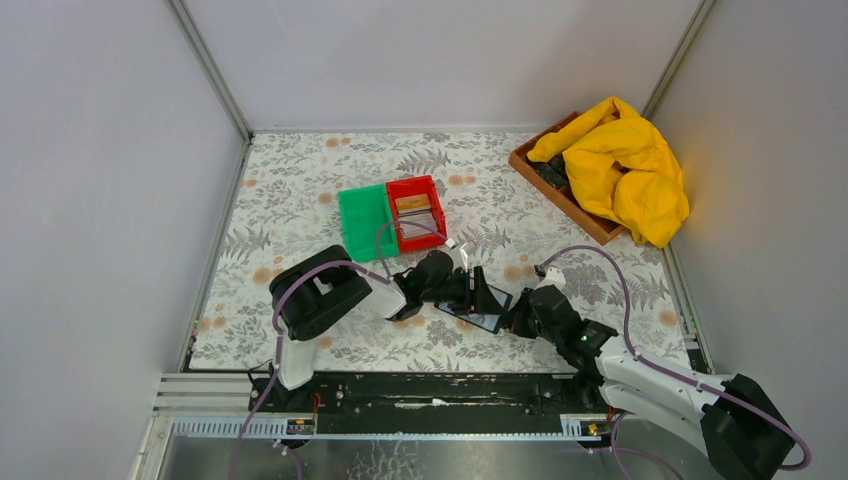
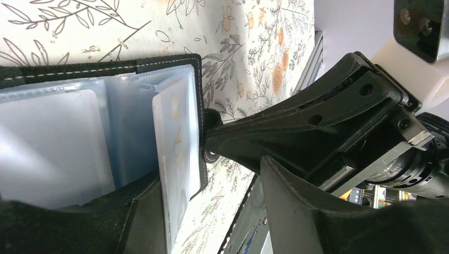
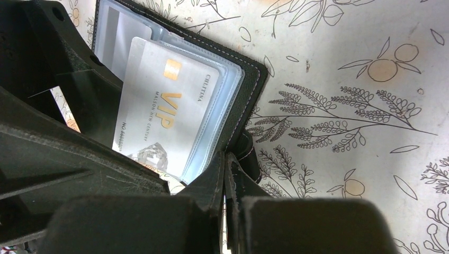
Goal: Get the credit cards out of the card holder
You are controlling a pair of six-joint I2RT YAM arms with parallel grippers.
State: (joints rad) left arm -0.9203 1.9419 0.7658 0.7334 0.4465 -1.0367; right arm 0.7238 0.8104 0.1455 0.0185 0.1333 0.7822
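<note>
Probably a lab test cell: white panel walls [image 1: 100, 150] enclosing a floral-covered table [image 1: 480, 160].

One holder [image 1: 480, 309], one VIP card [image 3: 167, 106] showing; one green bin [image 1: 362, 222], one red bin [image 1: 416, 184], one tray [image 1: 562, 202], one yellow cloth [image 1: 625, 165].

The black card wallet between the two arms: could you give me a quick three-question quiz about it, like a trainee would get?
1. True or false: the white plastic VIP card lies fully outside the black bifold card holder.
2. Which fingers pinch the holder's cover edge? A) left fingers B) right fingers C) neither
3. Fill in: a brownish card lies in the ___ plastic bin.
Key: 1 false, it sits in a clear sleeve; 2 B; 3 red.
</note>
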